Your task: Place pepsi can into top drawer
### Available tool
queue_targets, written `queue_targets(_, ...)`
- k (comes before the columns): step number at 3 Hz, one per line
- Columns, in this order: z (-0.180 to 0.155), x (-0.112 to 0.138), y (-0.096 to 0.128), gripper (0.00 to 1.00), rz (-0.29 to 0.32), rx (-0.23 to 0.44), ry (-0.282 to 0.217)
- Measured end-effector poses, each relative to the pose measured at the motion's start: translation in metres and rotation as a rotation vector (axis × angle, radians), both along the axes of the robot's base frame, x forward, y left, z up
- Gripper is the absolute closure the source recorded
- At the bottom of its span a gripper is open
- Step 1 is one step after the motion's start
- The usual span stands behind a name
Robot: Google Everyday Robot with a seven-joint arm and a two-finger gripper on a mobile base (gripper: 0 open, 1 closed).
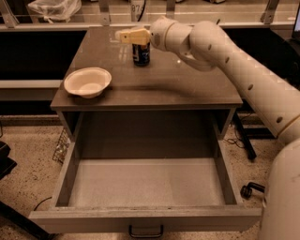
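The pepsi can (141, 55) stands upright at the back middle of the cabinet top (187, 82). It is dark blue, and its top is hidden behind my gripper. My gripper (123, 36) reaches in from the right on the white arm (220, 51), sits at the level of the can's top and extends past it to the left. The top drawer (145, 218) is pulled wide open below the cabinet top, with a bare pale grey floor and a small dark handle (146, 231) on its front panel.
A white bowl (87, 82) sits at the front left of the cabinet top. A railing and a plastic bag (54, 8) lie behind the cabinet. Chair legs and a caster (247, 191) stand on the speckled floor to the right.
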State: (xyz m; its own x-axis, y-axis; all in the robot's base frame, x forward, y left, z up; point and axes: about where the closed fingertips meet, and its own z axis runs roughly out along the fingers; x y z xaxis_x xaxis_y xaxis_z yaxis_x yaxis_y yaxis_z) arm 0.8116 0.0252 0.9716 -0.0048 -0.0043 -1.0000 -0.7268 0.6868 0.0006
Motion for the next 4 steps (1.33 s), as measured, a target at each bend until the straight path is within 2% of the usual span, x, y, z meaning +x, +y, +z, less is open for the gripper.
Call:
queue_targets(1,-0.014,0.022,-0.012,0.0,-0.025,-0.128,-0.04)
queue_targets(2,-0.018,0.032,-0.035,0.0,-0.051,-0.245,-0.044)
queue_targets(3,-0.023,0.035,-0.047,0.0,-0.068,-0.266,-0.037)
queue_targets(4,-0.031,0.03,-0.015,0.0,-0.012,-0.189,0.014)
